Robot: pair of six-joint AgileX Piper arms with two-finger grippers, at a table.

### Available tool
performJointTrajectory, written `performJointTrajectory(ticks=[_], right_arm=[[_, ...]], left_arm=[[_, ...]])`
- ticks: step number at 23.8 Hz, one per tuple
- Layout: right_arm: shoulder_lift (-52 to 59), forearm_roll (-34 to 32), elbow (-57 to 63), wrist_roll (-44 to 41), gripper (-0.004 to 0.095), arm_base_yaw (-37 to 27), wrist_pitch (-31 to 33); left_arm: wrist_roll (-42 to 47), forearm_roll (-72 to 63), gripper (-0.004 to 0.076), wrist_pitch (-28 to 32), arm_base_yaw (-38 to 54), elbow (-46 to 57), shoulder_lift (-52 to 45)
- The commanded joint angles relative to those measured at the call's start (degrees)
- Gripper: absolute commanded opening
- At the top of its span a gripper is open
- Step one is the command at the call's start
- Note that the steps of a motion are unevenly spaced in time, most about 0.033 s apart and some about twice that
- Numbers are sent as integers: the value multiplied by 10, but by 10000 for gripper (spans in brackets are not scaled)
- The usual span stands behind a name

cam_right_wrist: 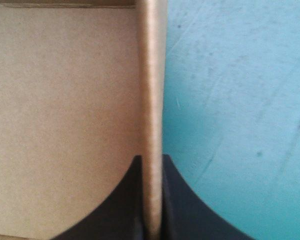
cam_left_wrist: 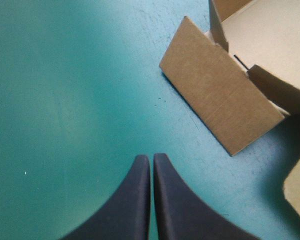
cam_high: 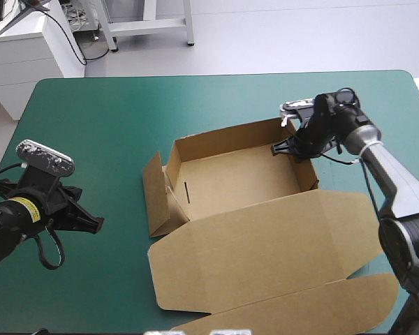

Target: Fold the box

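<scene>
Box (cam_high: 237, 181) sits right of centre on the counter (cam_high: 126, 118), standing as an open brown tray. Walls are raised on the far and right sides. Lid (cam_high: 265, 251) lies flat on the teal-green cover, spreading from the tray toward the counter's near edge. Side flap (cam_high: 153, 195) on the tray's left leans outward, not tucked.

Right end effector (cam_high: 279, 148) is at the tray's right wall (cam_high: 306, 171), close to the far corner. In the right wrist view its black fingers (cam_right_wrist: 177, 200) pinch the wall's top edge, one inside the tray, the other outside over the cover.

Left end effector (cam_high: 94, 225) hangs over bare cover, well left of the box and apart from it. Its fingers (cam_left_wrist: 135, 200) are pressed together on nothing, with the side flap (cam_left_wrist: 220, 100) ahead of them and to one side.
</scene>
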State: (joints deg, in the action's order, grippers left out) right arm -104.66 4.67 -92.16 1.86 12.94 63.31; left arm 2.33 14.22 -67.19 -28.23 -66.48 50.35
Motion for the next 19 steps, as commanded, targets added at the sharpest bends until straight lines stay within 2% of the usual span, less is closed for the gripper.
performJointTrajectory(ticks=[1,3,7,12,19], right_arm=[[84,85,-22,103,-19,-53,36],[123,145,-20,183,-19,-95,84],[209,194,-19,222,-19,-179,84],[287,194,-19,242,-19,-230,84],[348,190,-19,254,-19,-258,84]], left_arm=[[8,5,6,21,0,-13,-4],[8,5,6,21,0,-13,-4],[8,5,6,21,0,-13,-4],[8,10,6,22,0,-13,-4],[8,14,6,42,0,-13,-4]])
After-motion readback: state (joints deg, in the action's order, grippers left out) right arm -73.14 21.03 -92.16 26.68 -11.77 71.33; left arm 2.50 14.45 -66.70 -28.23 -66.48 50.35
